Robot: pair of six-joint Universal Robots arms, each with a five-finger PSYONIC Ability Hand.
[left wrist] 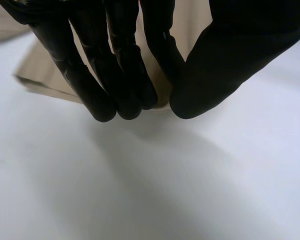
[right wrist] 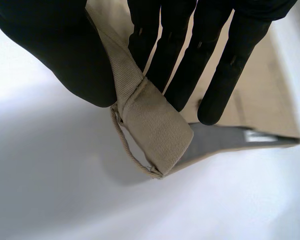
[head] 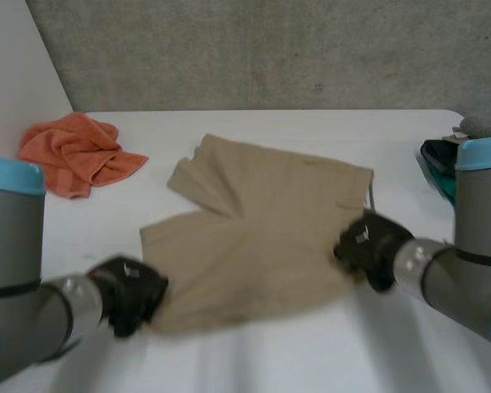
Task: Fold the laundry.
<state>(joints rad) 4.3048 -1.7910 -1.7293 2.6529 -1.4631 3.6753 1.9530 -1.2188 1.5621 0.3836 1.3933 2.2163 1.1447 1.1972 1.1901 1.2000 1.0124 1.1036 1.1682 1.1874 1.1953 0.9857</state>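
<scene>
Two hands are gripping the near edge of the tan shorts [head: 262,237], one at each end. At the lower left of the head view, the left hand [head: 129,293] is pinching the near leg's hem corner. In its wrist view, the fingers [left wrist: 117,75] are closing against the thumb [left wrist: 220,65] with a sliver of tan cloth between them. Right of centre, the right hand [head: 367,246] is clamping the waistband corner [right wrist: 155,125] between thumb and fingers, and the drawstring [right wrist: 127,147] is dangling just below the pinch.

The shorts are in the middle of the white table [head: 311,352], their near edge lifted. Their long axis is running left to right across the frame, with the waist at the right and the legs at the left. The held edge is the one closest to the robot, so the rest of the garment is stretching away toward the upper frame. A fold would likely mean carrying this near edge away over the far leg, both hands travelling together.

Farther off, an orange towel [head: 75,151] is sitting bunched at the upper left, well apart from the shorts.
</scene>
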